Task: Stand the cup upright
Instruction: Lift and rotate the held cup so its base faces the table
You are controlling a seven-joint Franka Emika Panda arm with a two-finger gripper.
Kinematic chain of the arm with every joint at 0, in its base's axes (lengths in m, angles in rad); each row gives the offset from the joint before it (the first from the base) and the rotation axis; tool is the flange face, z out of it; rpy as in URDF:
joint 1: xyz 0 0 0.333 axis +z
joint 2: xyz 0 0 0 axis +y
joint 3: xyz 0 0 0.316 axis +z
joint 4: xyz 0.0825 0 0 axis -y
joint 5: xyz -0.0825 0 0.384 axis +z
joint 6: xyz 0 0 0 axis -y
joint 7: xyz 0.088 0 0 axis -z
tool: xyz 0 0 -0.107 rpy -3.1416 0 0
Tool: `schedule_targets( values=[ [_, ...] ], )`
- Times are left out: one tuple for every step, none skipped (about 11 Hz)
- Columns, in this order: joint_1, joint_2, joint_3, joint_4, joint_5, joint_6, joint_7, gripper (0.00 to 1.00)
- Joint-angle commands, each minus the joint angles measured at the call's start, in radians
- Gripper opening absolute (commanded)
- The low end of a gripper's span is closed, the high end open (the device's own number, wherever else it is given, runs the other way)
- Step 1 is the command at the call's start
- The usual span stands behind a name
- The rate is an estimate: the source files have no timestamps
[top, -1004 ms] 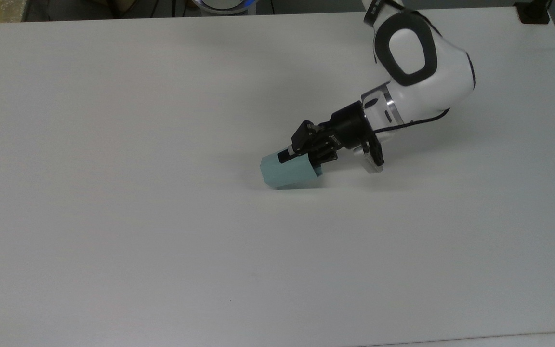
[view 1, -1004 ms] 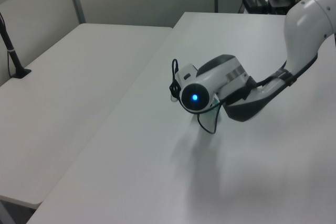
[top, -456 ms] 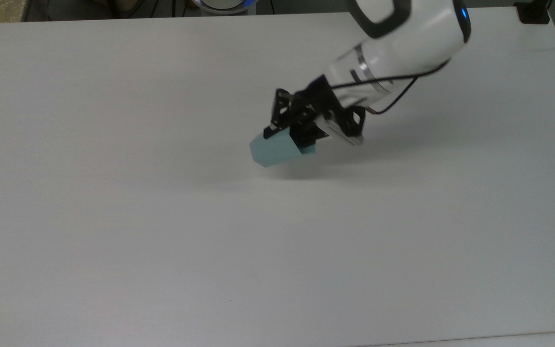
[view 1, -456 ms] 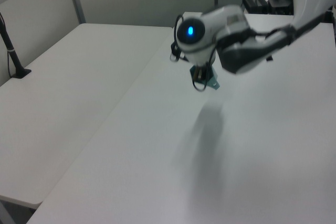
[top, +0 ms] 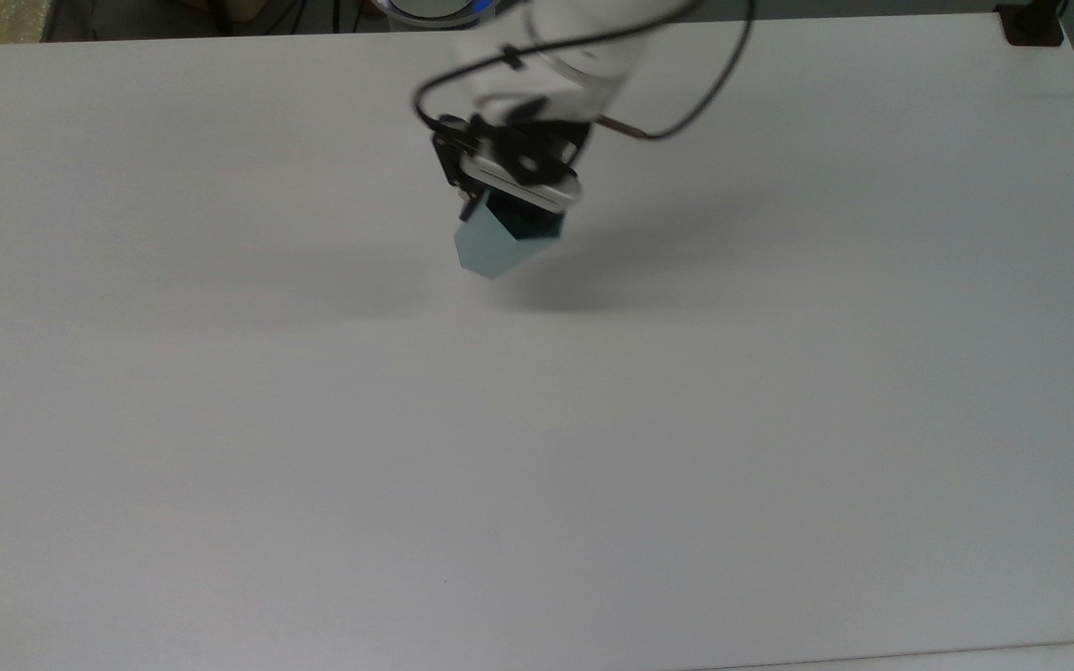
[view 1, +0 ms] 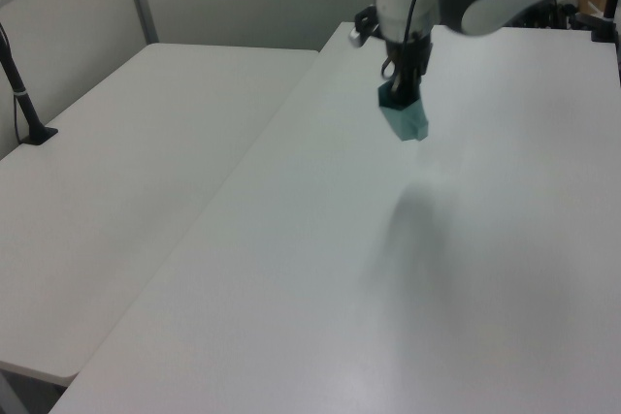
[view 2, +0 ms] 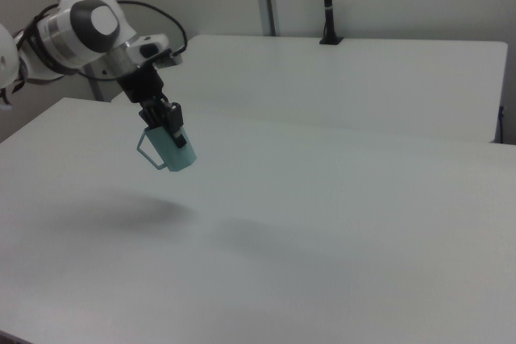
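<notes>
White table (top: 220, 466), with the robot arm (view 2: 81, 26) reaching over it from the far edge of the top view. The gripper (top: 511, 200) points nearly straight down, and its two fingers are clamped on the rim end of the cup (top: 492, 244). The pale teal cup hangs clear of the surface, in the air above the table's far half in the top view, toward the middle of that edge; its blurred shadow lies on the table apart from it. In the right view the cup (view 2: 172, 149) tilts slightly, narrower base lowest, its thin handle (view 2: 148, 151) projecting to the right view's left. In the left view the cup (view 1: 404, 119) hangs below the fingers with the base downward.

Step in hand, as judged: carrying and re-orienting the lifted cup, base turned toward the table. The next move calls for levelling the remaining tilt, lowering until the base meets the surface flat, and only then parting the fingers, so that the cup does not tip
</notes>
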Motion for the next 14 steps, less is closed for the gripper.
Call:
schedule_targets(
  values=[
    [-0.182,-0.221,0.012,-0.282,0.209,0.149,-0.192,0.0],
    [-0.229,-0.228,0.01,-0.334,0.228,0.198,-0.212,0.0],
    [-0.27,-0.219,0.009,-0.369,0.259,0.277,-0.214,0.0],
    [-0.289,-0.202,0.007,-0.4,0.283,0.351,-0.217,0.0],
    [-0.289,-0.176,0.007,-0.435,0.285,0.411,-0.217,0.0],
    [-0.286,-0.151,0.009,-0.449,0.285,0.443,-0.214,0.0],
    [-0.283,-0.133,0.01,-0.452,0.285,0.45,-0.21,0.0],
    [-0.283,-0.116,0.012,-0.452,0.285,0.453,-0.208,0.0],
    [-0.283,-0.098,0.012,-0.451,0.285,0.454,-0.205,0.0],
    [-0.284,-0.09,0.013,-0.448,0.285,0.466,-0.203,0.0],
    [-0.287,-0.093,0.013,-0.448,0.287,0.47,-0.202,0.0],
    [-0.289,-0.093,0.013,-0.448,0.288,0.468,-0.199,0.0],
    [-0.289,-0.096,0.013,-0.446,0.288,0.457,-0.197,0.27],
    [-0.289,-0.103,0.013,-0.446,0.288,0.448,-0.206,0.67]
  ],
)
